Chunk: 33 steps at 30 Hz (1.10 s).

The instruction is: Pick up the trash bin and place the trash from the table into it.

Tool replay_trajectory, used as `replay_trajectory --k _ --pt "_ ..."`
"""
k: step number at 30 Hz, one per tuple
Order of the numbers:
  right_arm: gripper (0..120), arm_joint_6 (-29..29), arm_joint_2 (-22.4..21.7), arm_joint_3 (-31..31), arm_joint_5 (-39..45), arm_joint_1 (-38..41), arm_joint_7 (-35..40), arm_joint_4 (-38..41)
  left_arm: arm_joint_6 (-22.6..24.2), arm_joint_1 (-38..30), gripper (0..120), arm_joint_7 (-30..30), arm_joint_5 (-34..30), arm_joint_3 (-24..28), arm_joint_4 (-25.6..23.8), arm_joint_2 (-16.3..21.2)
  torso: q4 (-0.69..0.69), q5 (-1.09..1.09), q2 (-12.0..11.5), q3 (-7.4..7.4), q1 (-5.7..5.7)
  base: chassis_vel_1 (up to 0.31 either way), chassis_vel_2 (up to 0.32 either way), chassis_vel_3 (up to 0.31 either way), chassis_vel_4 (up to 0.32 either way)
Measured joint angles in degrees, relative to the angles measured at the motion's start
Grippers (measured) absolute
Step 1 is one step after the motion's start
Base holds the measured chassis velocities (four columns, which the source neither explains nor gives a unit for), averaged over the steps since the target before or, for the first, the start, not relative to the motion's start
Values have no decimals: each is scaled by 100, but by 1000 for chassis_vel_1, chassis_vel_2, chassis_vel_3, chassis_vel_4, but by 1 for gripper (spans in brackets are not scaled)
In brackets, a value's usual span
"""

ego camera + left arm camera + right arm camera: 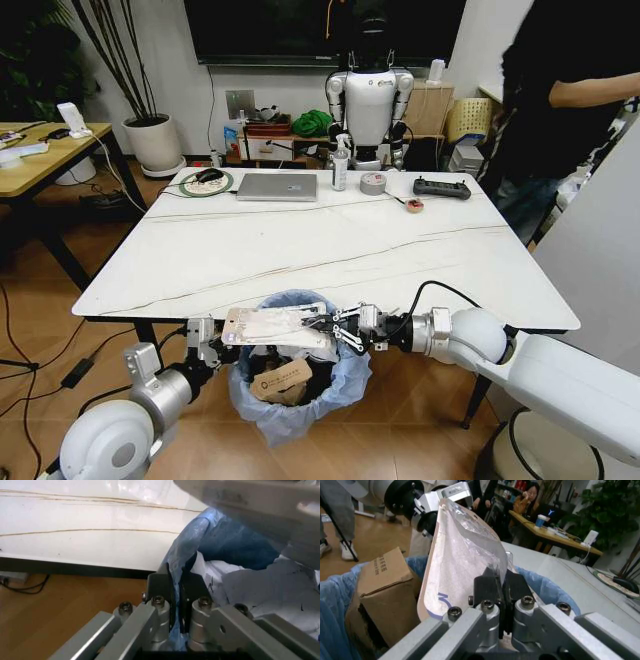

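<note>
The left end effector (212, 345) pinches the blue-lined trash bin (290, 400)'s rim while the right end effector (338, 327) clamps a clear-fronted white pouch (272, 324) above it.

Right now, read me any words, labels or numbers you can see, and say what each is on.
No text can be read.
Brown paper bag in the trash bin, whose liner the left gripper grips: dark print along its top edge, too blurred.
Same bag, head view: round mark and a print line, too small.
White packet in the right gripper: blue curved mark, cut off, unreadable.
</note>
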Motion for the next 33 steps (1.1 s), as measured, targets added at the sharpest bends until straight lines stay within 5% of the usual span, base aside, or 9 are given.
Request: replay_trajectory --k 9,15,27,33 --pt "0 6 7 20 3 11 -25 -18 5 -21 0 -9 -15 33 37 1 0 0 0 0 0 0 0 0 0" --pt "23 11 -25 -20 -3 16 -51 2 27 34 0 -75 -91 61 -15 6 0 0 0 0 0 0 0 0 0" --pt "28 33 -141 -19 0 11 -67 89 57 82 0 -90 -81 91 -32 0 0 0 0 0 0 0 0 0 0" --pt "41 79 -200 19 -1 -45 -91 103 62 125 0 -94 -31 95 -32 19 0 0 0 0 0 0 0 0 0"
